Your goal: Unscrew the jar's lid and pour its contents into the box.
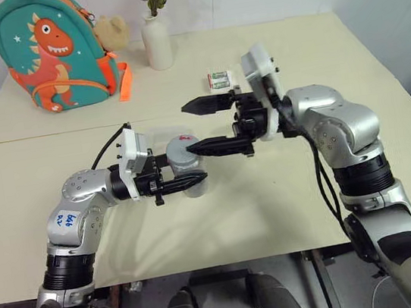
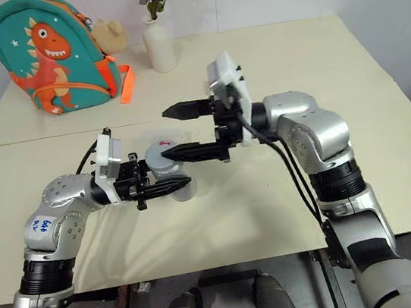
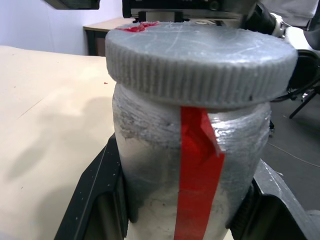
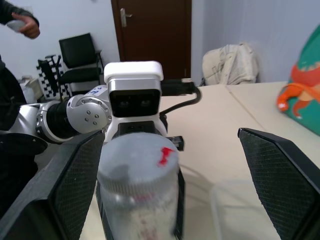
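Left gripper [image 1: 181,180] clamps the upright jar [image 1: 188,176] near the table's front edge; right gripper [image 1: 213,126], fingers spread wide, nears the grey lid [image 3: 200,60] from the right.

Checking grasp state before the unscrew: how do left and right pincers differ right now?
The left pincer is shut on the jar, holding it upright; the right pincer is open and holds nothing. The left grips the jar's body below the lid; the right is still short of straddling the lid, one fingertip just at its edge, the other well clear. Both point level, towards each other.
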Controlling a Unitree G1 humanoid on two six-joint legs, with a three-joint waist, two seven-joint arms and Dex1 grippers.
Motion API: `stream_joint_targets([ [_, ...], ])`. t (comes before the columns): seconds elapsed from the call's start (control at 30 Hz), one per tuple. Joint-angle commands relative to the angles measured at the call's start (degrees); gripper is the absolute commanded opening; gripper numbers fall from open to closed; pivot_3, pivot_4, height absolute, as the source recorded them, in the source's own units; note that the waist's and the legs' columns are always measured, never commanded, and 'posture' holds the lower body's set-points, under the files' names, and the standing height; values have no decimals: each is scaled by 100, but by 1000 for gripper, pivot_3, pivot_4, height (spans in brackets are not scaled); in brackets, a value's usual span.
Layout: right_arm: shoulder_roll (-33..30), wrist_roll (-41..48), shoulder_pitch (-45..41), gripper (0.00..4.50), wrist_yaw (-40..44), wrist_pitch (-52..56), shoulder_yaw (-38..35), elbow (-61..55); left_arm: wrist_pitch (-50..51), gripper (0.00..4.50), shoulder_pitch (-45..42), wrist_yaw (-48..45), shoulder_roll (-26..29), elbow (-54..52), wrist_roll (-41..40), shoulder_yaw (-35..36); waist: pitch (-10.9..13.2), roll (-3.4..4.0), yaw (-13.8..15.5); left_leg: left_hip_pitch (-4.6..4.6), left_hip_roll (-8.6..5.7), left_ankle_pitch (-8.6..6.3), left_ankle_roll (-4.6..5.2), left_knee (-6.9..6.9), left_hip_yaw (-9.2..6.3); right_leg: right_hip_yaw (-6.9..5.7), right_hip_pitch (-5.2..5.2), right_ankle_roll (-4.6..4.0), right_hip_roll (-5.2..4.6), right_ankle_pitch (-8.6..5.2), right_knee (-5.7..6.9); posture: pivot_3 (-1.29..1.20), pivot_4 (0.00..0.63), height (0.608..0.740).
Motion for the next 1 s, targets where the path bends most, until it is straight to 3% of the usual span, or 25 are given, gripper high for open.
stream_joint_targets([
  [0.03,86,65,31,4490,-200,164,98,-421,1,1964,-69,5,64,-154,-73,48,0,0,24,-1,0,0,0,0,0,0,0,0,0,0,-1,0,150,740],
  [0.57,158,-249,-128,4490,-369,81,377,-206,-16,1964,-39,21,40,-141,-55,41,0,0,43,0,0,0,0,0,0,0,-2,0,1,0,1,0,150,740],
  [1.0,-532,-199,23,4490,222,-214,58,181,-73,1964,-5,2,86,-99,-57,64,0,0,70,0,0,0,1,0,0,0,-2,0,1,0,0,0,150,740],
])
